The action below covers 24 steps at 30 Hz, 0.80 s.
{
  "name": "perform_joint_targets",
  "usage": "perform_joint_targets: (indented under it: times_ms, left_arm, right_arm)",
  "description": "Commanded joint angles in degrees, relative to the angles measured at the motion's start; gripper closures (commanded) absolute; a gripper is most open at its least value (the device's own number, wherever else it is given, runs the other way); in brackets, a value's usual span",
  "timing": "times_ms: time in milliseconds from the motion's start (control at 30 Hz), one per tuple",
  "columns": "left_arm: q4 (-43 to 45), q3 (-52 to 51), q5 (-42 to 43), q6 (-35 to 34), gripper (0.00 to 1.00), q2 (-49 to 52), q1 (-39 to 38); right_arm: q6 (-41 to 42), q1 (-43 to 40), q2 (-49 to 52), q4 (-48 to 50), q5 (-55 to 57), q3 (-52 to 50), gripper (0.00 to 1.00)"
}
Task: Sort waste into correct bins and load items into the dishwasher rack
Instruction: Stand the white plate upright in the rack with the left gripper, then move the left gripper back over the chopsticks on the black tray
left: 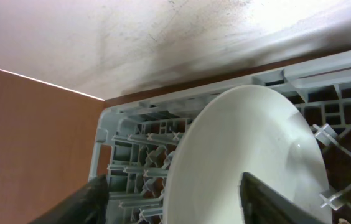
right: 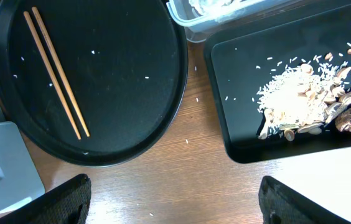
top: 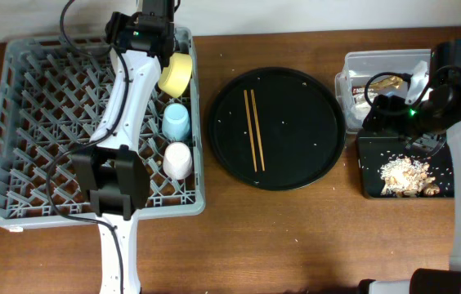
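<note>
Left gripper (left: pixel 174 180) had its fingers spread wide, w/ the plate (left: pixel 244 149) just behind them. It stood tilted at the far side of the rack (left: pixel 126 143). Right gripper (right: pixel 174 183) was spread too, w/ nothing between the fingers, over bare table (right: pixel 194 124) betw. round tray (right: pixel 132 81) and black bin (right: pixel 238 74). Bowl (top: pixel 176 73), blue cup (top: pixel 176 121) and pale cup (top: pixel 177 159) sat along the rack's right side. 2 chopsticks (top: pixel 252 129) lay side by side on the round tray. Scraps (top: pixel 405 174) were heaped in the black bin. Wrapper (top: pixel 382 83) lay in the clear tub (top: pixel 357 61) behind it.
</note>
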Motion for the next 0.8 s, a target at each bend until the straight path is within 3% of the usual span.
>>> perform_joint_targets:
  times_ms: [0,133,233,333,500,600,767]
  left_arm:
    - [-0.4,1.3,1.8,-3.4,0.27,-1.3,0.7]
    - [-8.4,6.7,20.2,-3.6,0.26,-8.4,-0.6]
    - [-16.5,6.8,42.2,-5.8,0.28,-10.9,-3.9]
    - [-21.7,5.2,55.8,-7.5,0.29,-10.2,-7.7]
    - [-23.0,-1.9,56.3,-13.3,0.32,-9.8,-18.9]
    - [-20.1,-6.9,56.0,-14.8,0.37,-9.8,-24.3]
    - [-15.9,-12.0,49.0,-28.0,0.46,-9.8,-25.9]
  right_arm:
    - [-0.4,-0.2,-0.1,-0.1,0.1,0.9,0.14]
    - [-0.4,-0.2,-1.9,-5.5,1.7,11.7,0.13]
    - [-0.3,-3.4,-3.7,-9.7,2.3,19.7,0.13]
    - [-0.2,-10.7,-5.4,-14.0,2.3,23.2,0.04]
    - [0.6,-22.3,-5.6,-17.1,-1.4,22.9,0.02]
    - [1.3,-23.4,-5.6,-17.1,-1.5,22.9,0.02]
    - [1.3,-23.4,-5.6,-17.1,-1.5,22.9,0.02]
